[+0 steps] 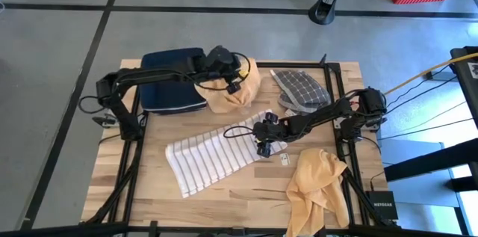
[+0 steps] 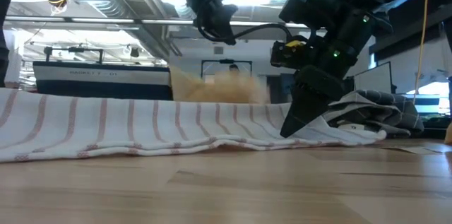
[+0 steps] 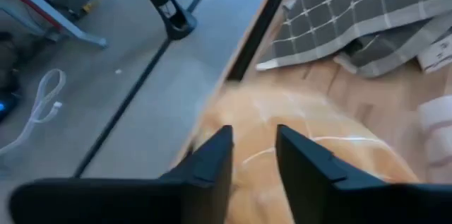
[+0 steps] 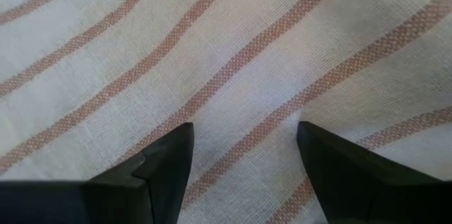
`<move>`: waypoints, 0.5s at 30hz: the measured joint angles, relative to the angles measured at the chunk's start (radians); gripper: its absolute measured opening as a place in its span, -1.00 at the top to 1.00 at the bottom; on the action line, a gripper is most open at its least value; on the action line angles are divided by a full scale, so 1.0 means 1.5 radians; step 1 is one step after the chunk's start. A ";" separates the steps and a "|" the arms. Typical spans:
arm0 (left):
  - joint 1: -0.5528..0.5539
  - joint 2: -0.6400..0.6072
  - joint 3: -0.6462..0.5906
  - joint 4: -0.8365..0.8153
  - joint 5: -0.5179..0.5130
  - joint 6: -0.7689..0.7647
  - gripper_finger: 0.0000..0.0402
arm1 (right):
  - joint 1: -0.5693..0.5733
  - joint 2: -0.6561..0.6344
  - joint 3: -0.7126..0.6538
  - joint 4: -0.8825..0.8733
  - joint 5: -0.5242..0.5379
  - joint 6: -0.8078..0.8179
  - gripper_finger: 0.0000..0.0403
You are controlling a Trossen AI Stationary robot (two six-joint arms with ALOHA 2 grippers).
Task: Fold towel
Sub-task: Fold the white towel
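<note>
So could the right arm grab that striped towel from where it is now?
Probably yes. The right tool sits just above the striped towel near its edge, fingers spread wide, with only cloth beneath them in the right wrist view and nothing in between.

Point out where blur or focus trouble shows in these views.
Left wrist view: the orange cloth past the fingers is smeared soft. Low view: the near tabletop is out of focus and the room behind is hazy. Right wrist view: the striped towel weave is crisp. High view: evenly lit, sharp.
</note>
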 joint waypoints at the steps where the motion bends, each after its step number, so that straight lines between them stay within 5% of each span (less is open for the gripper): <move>1: -0.005 -0.006 0.012 -0.022 -0.011 0.002 0.42 | 0.000 0.000 0.000 0.000 0.000 0.000 -0.27; 8: -0.090 -0.115 0.104 -0.266 -0.071 -0.079 0.23 | 0.000 0.000 0.000 0.000 -0.001 -0.002 -0.27; 15: -0.311 -0.227 0.007 -0.465 -0.063 -0.316 0.30 | 0.000 0.000 -0.001 0.001 0.000 -0.017 -0.27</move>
